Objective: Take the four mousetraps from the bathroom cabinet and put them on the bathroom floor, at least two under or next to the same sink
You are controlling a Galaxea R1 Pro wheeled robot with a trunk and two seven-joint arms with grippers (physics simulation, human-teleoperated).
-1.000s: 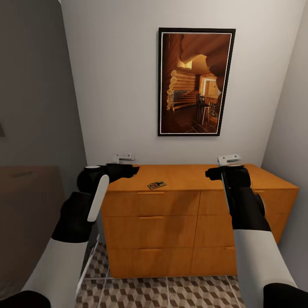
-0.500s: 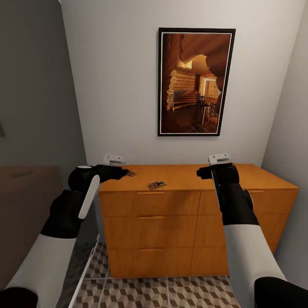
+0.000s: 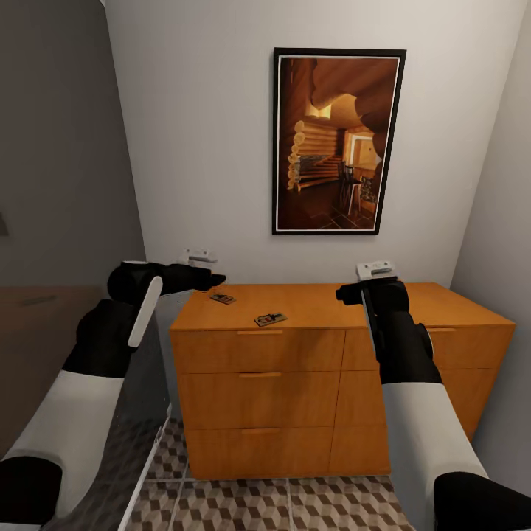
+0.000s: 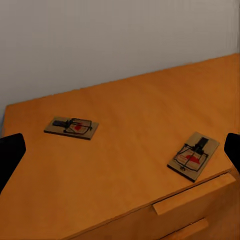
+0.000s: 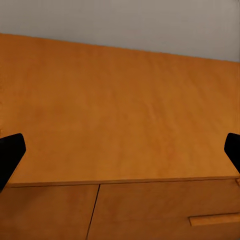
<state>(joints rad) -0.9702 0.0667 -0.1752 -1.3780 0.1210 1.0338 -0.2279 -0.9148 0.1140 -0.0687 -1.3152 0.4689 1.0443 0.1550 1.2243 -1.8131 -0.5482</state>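
Note:
Two mousetraps lie on top of the orange-brown cabinet point(image 3: 258, 383): one point(image 3: 222, 299) near its back left corner, the other point(image 3: 271, 319) close to the front edge. The left wrist view looks down on both, the back one point(image 4: 71, 127) and the front-edge one point(image 4: 194, 155). My left gripper point(image 3: 212, 279) hovers open just above the cabinet's left end, with its dark fingertips point(image 4: 10, 155) spread wide and nothing between them. My right gripper point(image 3: 346, 293) hangs open over bare cabinet top point(image 5: 120, 110) right of the middle. Cube-patterned bathroom floor point(image 3: 295, 509) shows below.
A framed painting point(image 3: 337, 140) hangs on the white wall behind the cabinet. A grey wall closes in on the right point(image 3: 509, 221). To the left stand a dark wall and a grey panel point(image 3: 144, 413) beside the cabinet's end.
Both arms have drawn back leftward and slightly up. The left arm's move has uncovered the mousetrap near the back left corner. Neither trap has shifted.

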